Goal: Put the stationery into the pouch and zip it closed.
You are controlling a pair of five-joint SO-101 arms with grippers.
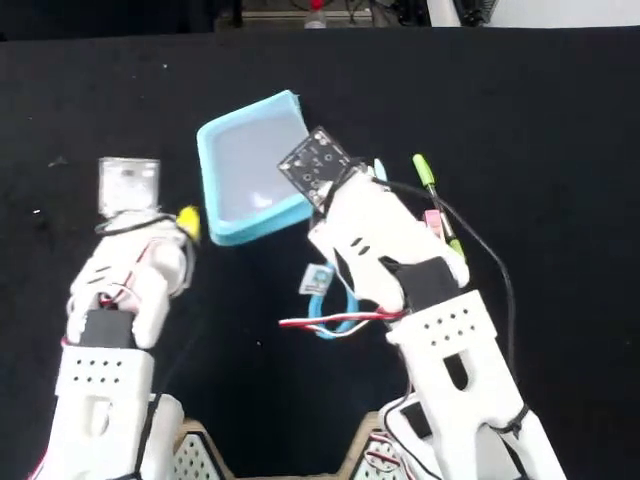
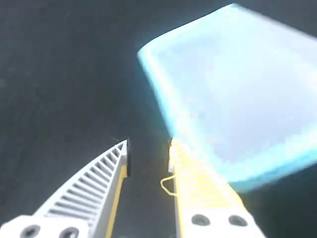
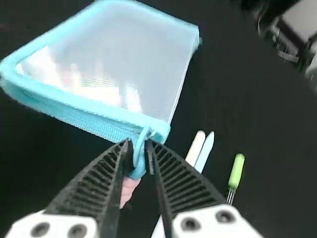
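Black cloth covers the tabletop [image 1: 560, 120], and the turquoise things stand out on it. On it the right jaws are clamped on a small turquoise tab [image 3: 137, 169] at the corner of the pouch [image 3: 109, 69] where the zip line ends. I judge this grip is meant either to anchor the pouch or to draw the zip. I cannot tell whether the zip is open. The left jaws stand apart and empty, the yellow-taped finger [image 2: 198, 198] just beside the other end of that same side. It is likely placed to pin the pouch against a pull. Outward from the right jaws, a white pen [image 3: 194, 148], a pale blue pen [image 3: 207, 144] and a green pen [image 3: 237, 167] lie outside the pouch, so loading looks unfinished. Pale shapes [image 3: 74, 82] show through the mesh, too vague to name.
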